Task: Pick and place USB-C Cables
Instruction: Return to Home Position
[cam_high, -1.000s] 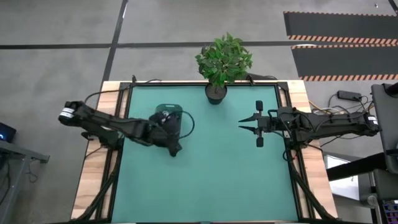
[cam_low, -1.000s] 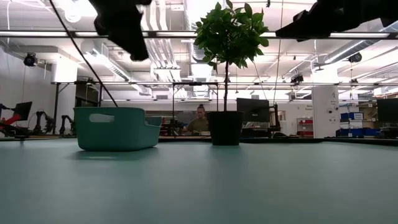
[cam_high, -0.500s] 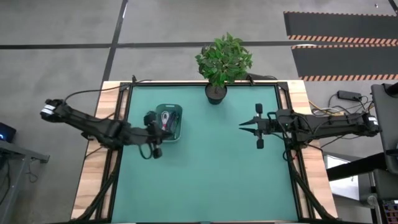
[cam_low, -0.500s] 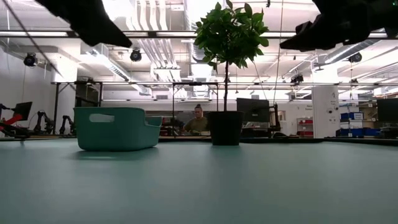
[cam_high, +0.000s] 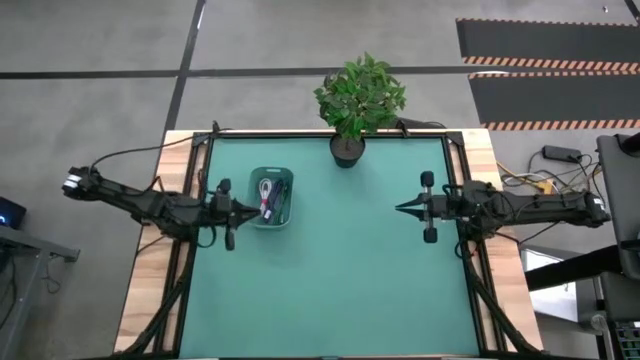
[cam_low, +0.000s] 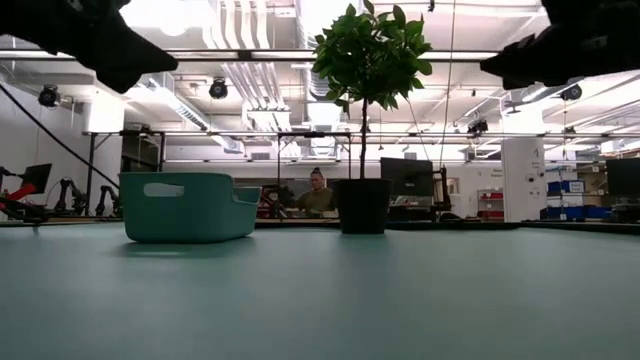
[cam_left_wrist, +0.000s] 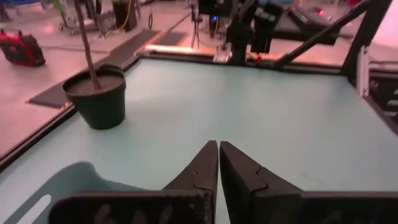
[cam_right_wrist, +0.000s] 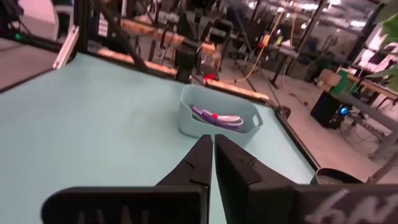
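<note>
The pale teal bin (cam_high: 283, 212) stands at the table's far left; in the low view the bin (cam_low: 185, 206) rests flat on its base. Bundled USB-C cables (cam_high: 268, 196) lie inside it, a white-and-red one and a purple one (cam_right_wrist: 215, 117) among them. My left gripper (cam_high: 247, 208) hovers shut just left of the bin, above the table, its fingers (cam_left_wrist: 217, 145) holding nothing. My right gripper (cam_high: 401, 208) is shut too, at the table's right, pointing at the bin (cam_right_wrist: 219, 124) from well away, its fingers (cam_right_wrist: 212, 138) holding nothing.
A potted plant (cam_high: 358, 98) stands at the middle of the far edge, its black pot (cam_low: 362, 206) on the mat. The green mat (cam_high: 340, 280) between the arms and toward the near edge is bare. Wooden borders flank it. A person (cam_low: 320, 192) sits in the room beyond.
My left gripper has drawn back from over the bin toward the table's left edge, uncovering the cables inside. My right gripper has pulled back a little toward the right edge and its fingers have shut.
</note>
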